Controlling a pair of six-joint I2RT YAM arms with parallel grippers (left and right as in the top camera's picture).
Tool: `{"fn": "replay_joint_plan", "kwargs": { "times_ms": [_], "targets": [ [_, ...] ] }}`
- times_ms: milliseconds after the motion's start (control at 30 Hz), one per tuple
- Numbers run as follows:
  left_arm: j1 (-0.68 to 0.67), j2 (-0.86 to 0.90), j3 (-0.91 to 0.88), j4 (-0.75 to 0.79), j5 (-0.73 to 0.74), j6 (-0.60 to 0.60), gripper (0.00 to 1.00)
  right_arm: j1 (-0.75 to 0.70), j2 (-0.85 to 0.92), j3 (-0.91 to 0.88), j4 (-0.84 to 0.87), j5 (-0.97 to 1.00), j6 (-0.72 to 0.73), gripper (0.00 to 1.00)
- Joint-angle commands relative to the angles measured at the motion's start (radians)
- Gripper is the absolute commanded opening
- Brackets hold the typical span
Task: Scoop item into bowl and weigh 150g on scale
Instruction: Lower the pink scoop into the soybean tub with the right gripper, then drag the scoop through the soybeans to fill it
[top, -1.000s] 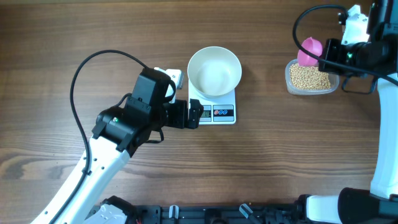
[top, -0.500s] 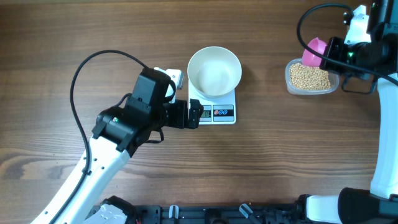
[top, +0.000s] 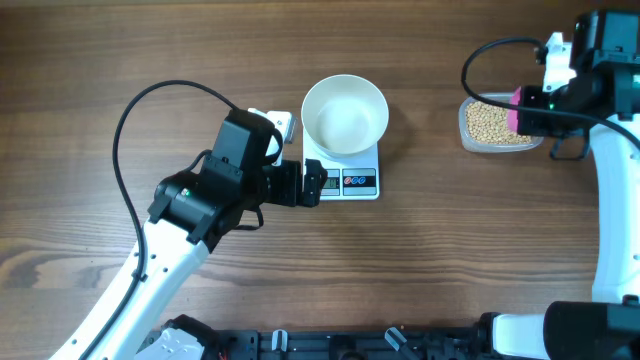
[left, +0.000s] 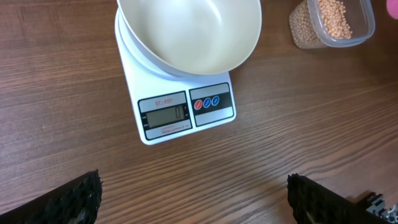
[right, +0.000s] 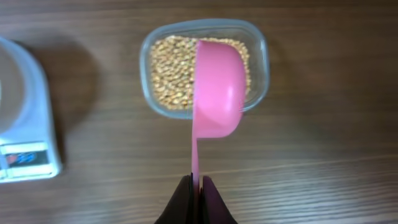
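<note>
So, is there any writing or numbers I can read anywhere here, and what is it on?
On the small white square kitchen scale, red label above the grey display: possibly "SF-400", blurred.
Digits on the display: too faint to read.
Small print beneath the display: too small to read.
No other text is visible.

You see a pink scoop (right: 217, 87), tan beans (right: 168, 81) in a clear tub (right: 264, 62), white bowl (top: 345, 115) and scale (left: 186, 115), brown wood-grain desk (top: 450, 250).

wooden table (top: 100, 50): scale (top: 345, 181) at centre, clear tub (top: 495, 147) well apart, right side
</note>
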Motion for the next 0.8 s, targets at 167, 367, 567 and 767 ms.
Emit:
{"fn": "replay_joint_plan", "kwargs": {
  "times_ms": [167, 367, 567, 767],
  "targets": [
    [-0.005, 0.005, 0.018, 0.002, 0.012, 0.006, 1.0, 0.003, 0.005, -0.19, 0.257, 0.075, -0.126, 0.04],
    [-0.005, 0.005, 0.018, 0.002, 0.012, 0.006, 1.0, -0.001, 0.027, -0.243, 0.335, 0.075, -0.17, 0.04],
    [-0.005, 0.005, 0.018, 0.002, 0.012, 0.005, 1.0, -0.037, 0.091, -0.243, 0.324, 0.027, -0.169, 0.05],
    [-0.005, 0.005, 0.018, 0.002, 0.012, 0.005, 1.0, -0.106, 0.115, -0.243, 0.311, -0.04, -0.179, 0.04]
  ]
}}
